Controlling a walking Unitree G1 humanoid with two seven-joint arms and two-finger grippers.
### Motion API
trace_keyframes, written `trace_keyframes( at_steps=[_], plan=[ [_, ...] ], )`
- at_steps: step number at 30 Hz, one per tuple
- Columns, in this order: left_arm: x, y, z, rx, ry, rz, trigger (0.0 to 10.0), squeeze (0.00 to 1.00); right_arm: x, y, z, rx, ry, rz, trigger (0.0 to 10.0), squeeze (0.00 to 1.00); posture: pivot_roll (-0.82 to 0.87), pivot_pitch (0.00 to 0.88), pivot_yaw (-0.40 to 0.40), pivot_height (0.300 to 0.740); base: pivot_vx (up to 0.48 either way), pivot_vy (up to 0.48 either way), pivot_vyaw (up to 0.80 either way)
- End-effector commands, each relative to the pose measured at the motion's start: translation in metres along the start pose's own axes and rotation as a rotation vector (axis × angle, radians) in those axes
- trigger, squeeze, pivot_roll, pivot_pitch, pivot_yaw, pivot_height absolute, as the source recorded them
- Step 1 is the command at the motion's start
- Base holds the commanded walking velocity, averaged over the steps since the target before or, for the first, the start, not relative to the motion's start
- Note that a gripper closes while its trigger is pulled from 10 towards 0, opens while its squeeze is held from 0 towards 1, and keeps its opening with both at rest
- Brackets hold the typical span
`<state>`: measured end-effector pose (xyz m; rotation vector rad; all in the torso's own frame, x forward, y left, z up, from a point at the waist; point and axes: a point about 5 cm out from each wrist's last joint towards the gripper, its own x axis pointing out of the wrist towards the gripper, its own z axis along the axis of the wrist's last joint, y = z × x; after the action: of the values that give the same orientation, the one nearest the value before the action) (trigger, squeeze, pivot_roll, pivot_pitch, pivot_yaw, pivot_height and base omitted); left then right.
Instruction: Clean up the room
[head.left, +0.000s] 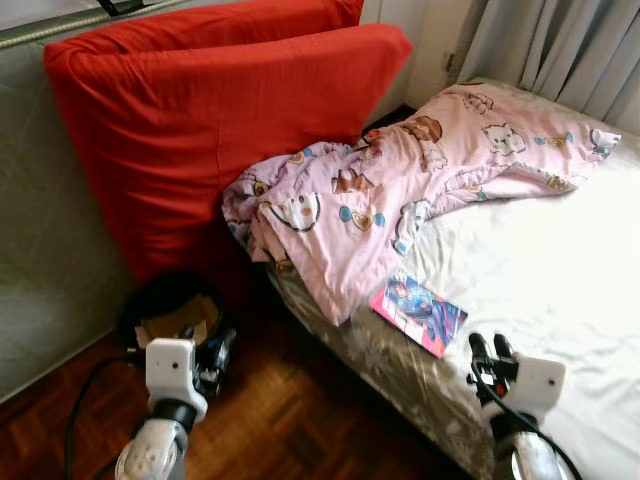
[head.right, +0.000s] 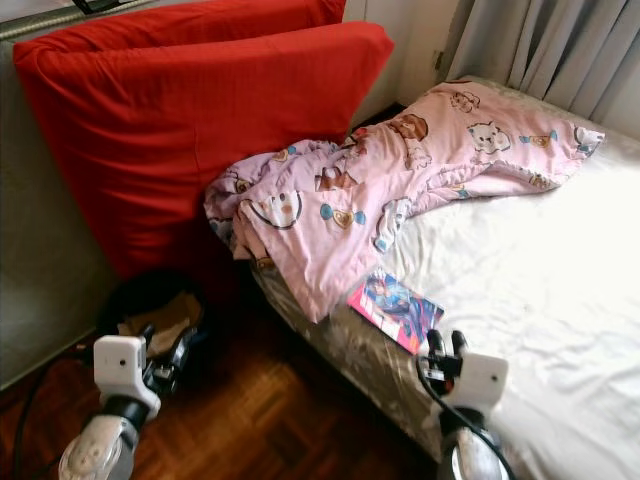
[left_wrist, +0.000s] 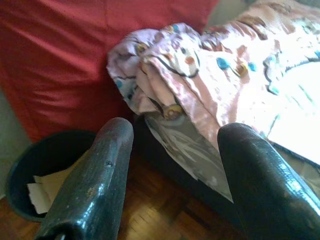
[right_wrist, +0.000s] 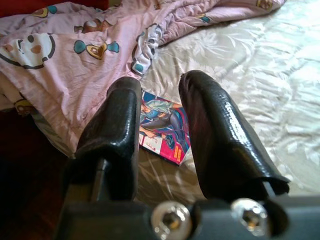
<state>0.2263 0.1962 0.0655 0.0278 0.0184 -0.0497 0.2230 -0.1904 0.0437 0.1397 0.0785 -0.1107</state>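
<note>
A pink cartoon-print blanket (head.left: 400, 180) lies crumpled across the bed (head.left: 560, 260), one corner hanging over the near edge. A colourful book (head.left: 418, 312) rests flat on the white sheet by that edge. My right gripper (head.left: 489, 347) hovers open just short of the book (right_wrist: 165, 125), nothing between its fingers. High over the floor, my left gripper (head.left: 212, 350) is open and empty beside a black waste bin (head.left: 140, 300) holding paper scraps (head.left: 180, 322). In the left wrist view the gripper (left_wrist: 177, 132) faces the blanket's hanging corner (left_wrist: 170, 85).
Two large red cushions (head.left: 220, 130) lean against the wall behind the bin. Dark parquet floor (head.left: 290, 420) runs between the bin and the bed. Grey curtains (head.left: 560, 40) hang behind the bed. A black cable (head.left: 80, 400) hangs from my left gripper.
</note>
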Motion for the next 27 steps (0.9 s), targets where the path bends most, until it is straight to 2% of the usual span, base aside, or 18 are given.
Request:
trace_keyframes(
  at_steps=[1,17,19,25,27],
  plan=[
    [-0.0004,-0.0010,0.0005,0.007,0.007,-0.004,10.0,0.00,-0.0027,-0.0026,0.0001,-0.003,0.008,-0.012,10.0,0.00,0.04,0.163,-0.049,0.740,0.000,0.000,-0.80],
    [0.0005,0.0001,0.0021,0.007,0.011,0.007,10.0,0.00,0.0002,0.0004,-0.0003,-0.003,0.017,0.003,10.0,0.00,0.05,0.166,-0.049,0.740,0.000,0.000,-0.80],
    [0.0001,0.0005,0.0016,0.009,0.014,0.009,10.0,0.00,-0.0003,0.0038,-0.0009,-0.044,0.014,0.040,10.0,0.00,0.04,0.162,-0.050,0.740,0.000,0.000,0.00],
    [0.0016,0.0001,0.0028,0.011,0.009,0.013,10.0,0.00,0.0017,0.0045,-0.0023,-0.020,0.019,0.022,10.0,0.00,0.05,0.160,-0.053,0.740,0.000,0.000,0.00],
    [0.0015,-0.0006,0.0025,0.010,0.010,0.012,10.0,0.00,0.0024,0.0041,-0.0029,-0.009,0.023,0.027,10.0,0.00,0.04,0.157,-0.051,0.740,0.000,0.000,-0.80]
  ],
)
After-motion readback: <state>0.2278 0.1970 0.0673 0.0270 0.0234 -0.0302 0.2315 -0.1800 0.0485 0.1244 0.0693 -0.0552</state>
